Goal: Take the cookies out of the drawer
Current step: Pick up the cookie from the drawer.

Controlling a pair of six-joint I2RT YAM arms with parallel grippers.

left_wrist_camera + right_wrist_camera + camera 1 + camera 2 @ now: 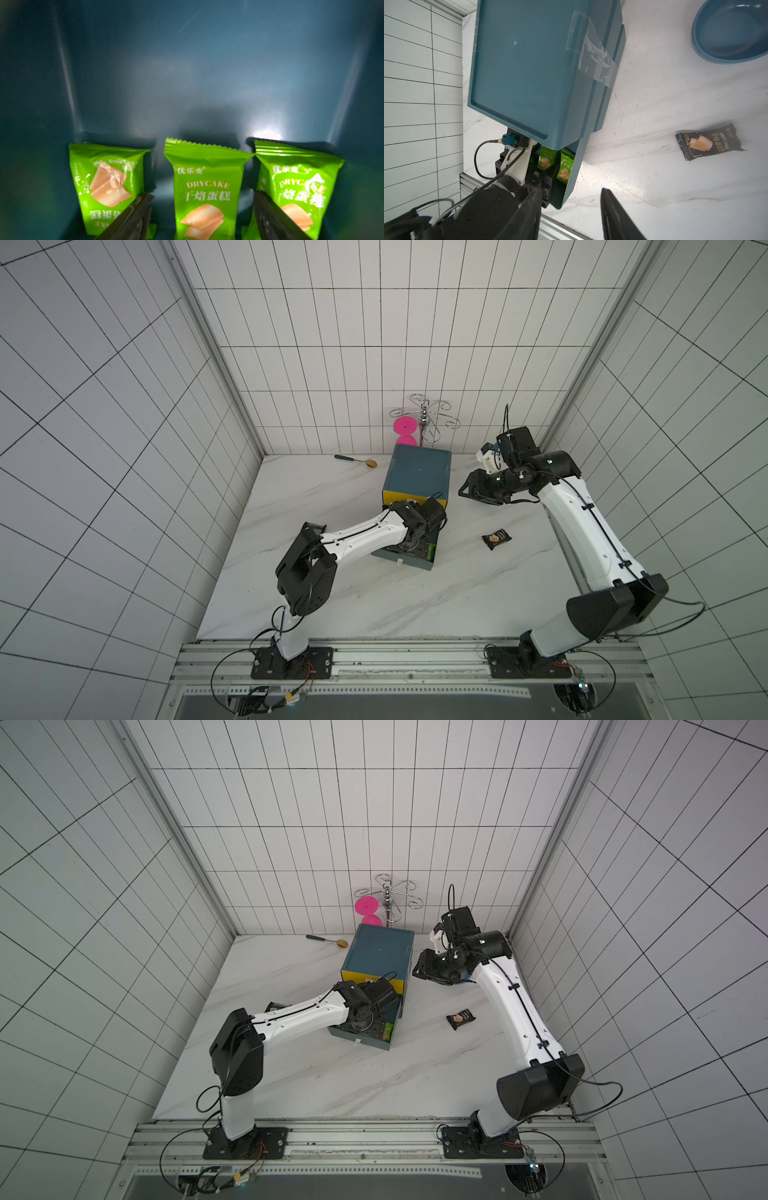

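Pick step, L arm. Your left gripper (202, 196) sits in the drawer (207, 72), jaws apart astride the middle green packet (207, 166), gripping nothing yet. Next: close on it, lift straight out. Right gripper (571, 191): jaws apart, empty. One black packet (496, 538) already out on table (415, 605).

Left arm (361, 536) and right arm (579, 526) match: white moulded link shells, bulky black joint housings, thin black cables clipped along the shells, small dark screws. Black bolted base plates (322, 657); red wires there, probably. White camera mount (519, 166) at wrist.
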